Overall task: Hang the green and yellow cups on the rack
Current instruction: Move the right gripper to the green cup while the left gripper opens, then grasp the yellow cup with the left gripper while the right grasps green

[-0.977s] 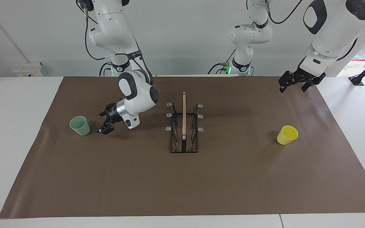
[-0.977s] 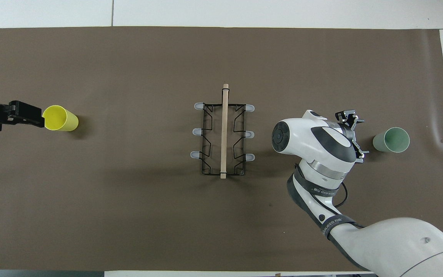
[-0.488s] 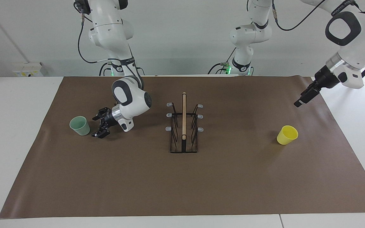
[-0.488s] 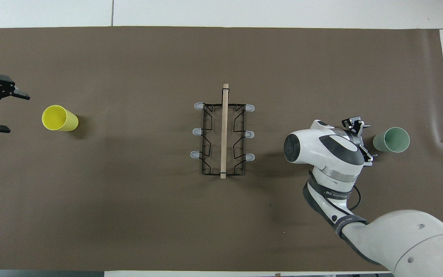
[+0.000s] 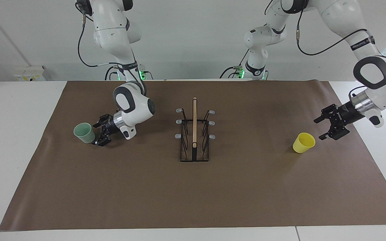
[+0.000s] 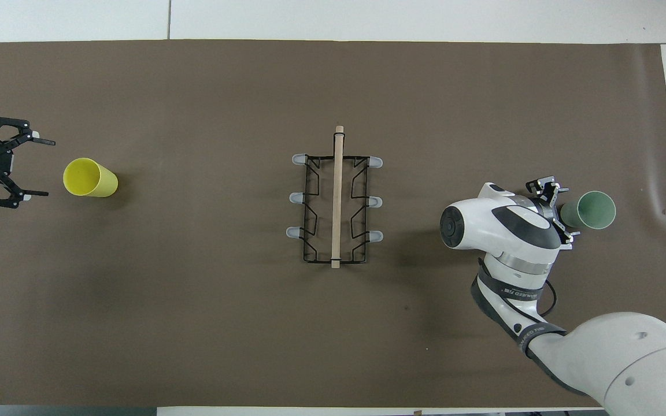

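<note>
The pale green cup (image 5: 84, 132) (image 6: 592, 210) stands upright on the mat toward the right arm's end. My right gripper (image 5: 95, 134) (image 6: 569, 211) is low beside it on the rack's side, open, its fingertips reaching the cup's wall; I cannot tell whether they touch. The yellow cup (image 5: 303, 142) (image 6: 87, 177) stands upright toward the left arm's end. My left gripper (image 5: 317, 130) (image 6: 48, 167) hovers open just beside it, clear of it, holding nothing. The black wire rack (image 5: 194, 134) (image 6: 336, 202) with its wooden centre bar stands mid-table, with no cup on its grey-tipped prongs.
A brown mat (image 5: 193, 194) (image 6: 194, 318) covers most of the white table (image 5: 15, 134). A white wall box (image 5: 28, 73) sits off the mat at the right arm's end.
My right gripper slid closer until its fingers reached the green cup. My left arm swung out and down, its gripper turning and dropping but still higher than the yellow cup.
</note>
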Available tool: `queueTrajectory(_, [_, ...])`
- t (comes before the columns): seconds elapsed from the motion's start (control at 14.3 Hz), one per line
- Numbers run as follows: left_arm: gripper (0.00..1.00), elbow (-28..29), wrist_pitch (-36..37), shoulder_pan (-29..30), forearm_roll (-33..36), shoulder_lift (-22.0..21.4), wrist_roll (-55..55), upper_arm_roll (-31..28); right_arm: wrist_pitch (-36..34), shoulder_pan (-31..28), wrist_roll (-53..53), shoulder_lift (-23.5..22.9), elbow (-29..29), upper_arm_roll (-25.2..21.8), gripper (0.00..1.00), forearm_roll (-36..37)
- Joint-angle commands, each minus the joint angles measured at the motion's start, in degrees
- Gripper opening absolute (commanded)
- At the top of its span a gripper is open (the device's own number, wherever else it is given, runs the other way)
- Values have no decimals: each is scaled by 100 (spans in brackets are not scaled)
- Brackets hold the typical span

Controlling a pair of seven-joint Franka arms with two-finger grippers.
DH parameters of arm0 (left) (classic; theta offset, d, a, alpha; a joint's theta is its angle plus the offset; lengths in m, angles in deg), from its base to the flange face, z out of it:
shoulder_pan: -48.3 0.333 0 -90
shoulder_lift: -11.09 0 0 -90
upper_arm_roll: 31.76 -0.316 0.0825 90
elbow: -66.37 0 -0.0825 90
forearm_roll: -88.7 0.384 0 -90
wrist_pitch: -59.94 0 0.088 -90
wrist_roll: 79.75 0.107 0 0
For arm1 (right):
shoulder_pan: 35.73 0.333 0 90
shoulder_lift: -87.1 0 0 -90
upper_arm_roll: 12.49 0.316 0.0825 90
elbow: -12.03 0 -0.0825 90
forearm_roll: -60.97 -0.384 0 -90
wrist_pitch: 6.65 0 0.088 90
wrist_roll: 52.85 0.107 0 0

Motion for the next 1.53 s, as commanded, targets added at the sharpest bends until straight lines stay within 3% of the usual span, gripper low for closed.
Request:
queueTrajectory(0.0, [100, -105, -46, 389, -516, 433, -191, 30, 174, -154, 143, 100, -177, 41, 100, 272])
queueTrajectory(0.14, [100, 174, -412, 618, -841, 574, -173, 30, 165, -233, 143, 100, -204, 41, 100, 368])
queueTrajectory(0.42, [100, 1405, -1309, 610, -1482, 311, -94, 48, 147, -303, 143, 118, -282, 41, 100, 465])
queueTrajectory(0.77, [100, 1722, -1522, 417, -2257, 214, -85, 57, 174, -470, 143, 118, -318, 41, 100, 676])
queueTrajectory(0.84, [100, 1767, -1627, 365, -2432, 214, -76, 65, 165, -470, 143, 118, -318, 41, 94, 676])
queueTrajectory(0.91, [100, 1802, -1750, 251, -2564, 214, -76, 65, 121, -462, 143, 126, -318, 41, 68, 685])
queueTrajectory(0.98, [100, 1820, -1864, 111, -2627, 214, -76, 65, 104, -418, 143, 126, -309, 41, 34, 694])
queueTrajectory(1.12, [100, 1899, -2023, 22, -2697, 214, -76, 65, 42, -391, 143, 135, -300, 41, 3, 816])
queueTrajectory(1.33, [97, 1890, -2032, -57, -2768, 214, 11, 65, -90, -356, 143, 127, -134, 41, 0, 913])
queueTrajectory(1.4, [17, 1864, -2032, -58, -2776, 214, 29, 65, -142, -347, 135, 109, 6, 41, 0, 905])
queueTrajectory(1.47, [0, 1820, -2076, -84, -2777, 197, 73, 74, -212, -356, 126, 100, 190, 41, 0, 853])
